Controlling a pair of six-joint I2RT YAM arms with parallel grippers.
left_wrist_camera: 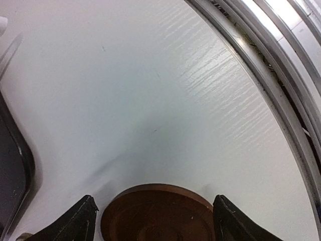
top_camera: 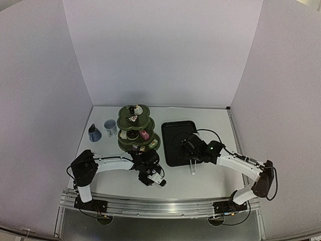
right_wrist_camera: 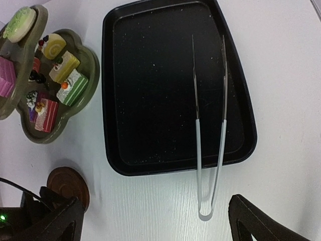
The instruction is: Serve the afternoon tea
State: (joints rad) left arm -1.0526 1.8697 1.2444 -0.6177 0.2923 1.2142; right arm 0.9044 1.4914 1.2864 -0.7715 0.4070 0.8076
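Left gripper straddles the brown saucer at the frame's bottom edge — gripping or not, I cannot tell. Right gripper gapes wide, empty — tongs right of centre, partly on the tray.

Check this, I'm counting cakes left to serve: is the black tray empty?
Nearly empty: the black tray holds only the white tongs, lying across its rim; floor otherwise bare.

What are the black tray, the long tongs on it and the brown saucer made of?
The black tray looks like dark-coated metal, matte with pale specks; plastic is possible. The tongs seem bare metal at the tips and white-coated toward the looped end, perhaps plastic or silicone. The brown saucer has concentric rings and a dull sheen: likely wood or an imitation.
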